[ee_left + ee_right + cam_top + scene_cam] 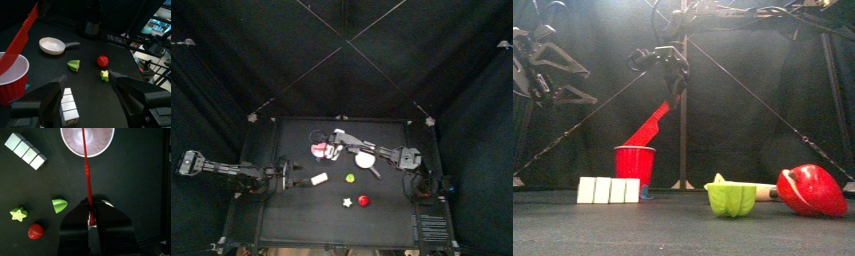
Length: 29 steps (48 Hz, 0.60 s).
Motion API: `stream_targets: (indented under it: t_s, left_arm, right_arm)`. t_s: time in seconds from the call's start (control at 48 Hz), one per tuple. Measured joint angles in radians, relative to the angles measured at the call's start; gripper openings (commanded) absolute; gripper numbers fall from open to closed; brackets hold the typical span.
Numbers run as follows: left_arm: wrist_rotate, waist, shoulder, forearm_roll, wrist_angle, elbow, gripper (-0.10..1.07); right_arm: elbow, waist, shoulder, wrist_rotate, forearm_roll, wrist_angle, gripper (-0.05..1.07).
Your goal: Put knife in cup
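The cup (635,165) is red outside and pale inside, and stands upright at the table's middle left; it also shows in the top view (322,150). My right gripper (91,220) is shut on the slim red knife (86,173) and holds it slanted above the cup (87,139), with the tip at the cup's mouth. In the front view the knife (647,128) slopes down from the right gripper (669,90) into the cup's rim. My left gripper (88,77) is open and empty, close beside the cup (10,75) at the table's left (271,172).
A row of white blocks (611,190) lies in front of the cup. A white dish with a handle (51,46), a green piece (731,198), a red ball (365,200) and a yellow-green star (348,202) lie to the right.
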Motion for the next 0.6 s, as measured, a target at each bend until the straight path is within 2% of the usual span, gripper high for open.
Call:
stream_targets:
  t_s: [0.417,0.604]
  left_arm:
    - [0.000,0.002,0.002,0.000,0.000,0.005,0.99]
    - [0.000,0.002,0.002,0.000,0.000,0.006,0.99]
  right_arm:
    - [0.000,-0.008,0.025,0.000,0.002,0.003,0.37]
    - [-0.003,-0.009,0.032,0.000,0.000,0.003,0.44]
